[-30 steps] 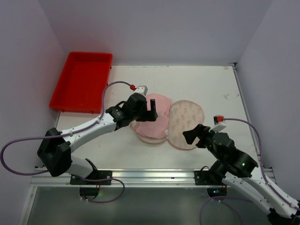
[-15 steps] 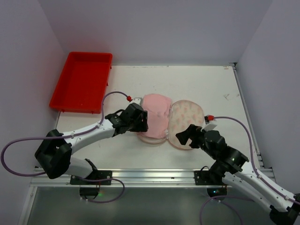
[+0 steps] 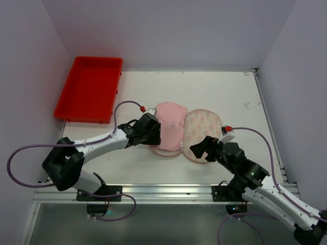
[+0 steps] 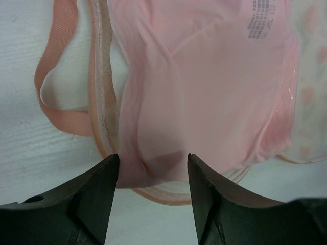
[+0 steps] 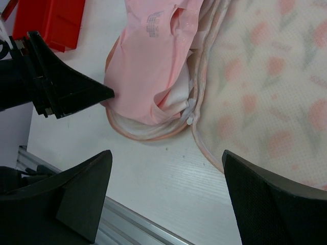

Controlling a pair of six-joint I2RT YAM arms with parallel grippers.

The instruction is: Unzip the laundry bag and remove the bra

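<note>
The laundry bag point(image 3: 203, 127) lies unzipped in mid-table, its cream tulip-print half point(image 5: 265, 76) folded out to the right. The pink bra point(image 3: 171, 120) lies in the bag's left half point(image 4: 102, 102). My left gripper point(image 3: 153, 131) is open at the bra's left edge; in the left wrist view point(image 4: 153, 173) the bra point(image 4: 204, 76) bulges between the two spread fingers. My right gripper point(image 3: 202, 148) is open and empty, well above the table at the bag's near edge. In the right wrist view point(image 5: 166, 173) the bra point(image 5: 148, 66) and the white zip pull point(image 5: 191, 109) lie ahead of it.
The red tray point(image 3: 89, 89) stands at the far left corner. A pink strap loop point(image 4: 51, 92) lies on the table left of the bag. The metal rail point(image 3: 163, 191) runs along the near edge. The left gripper's fingers point(image 5: 66, 92) show in the right wrist view.
My left gripper has moved from above the bra down to its left edge. My right gripper has moved slightly left at the bag's near edge.
</note>
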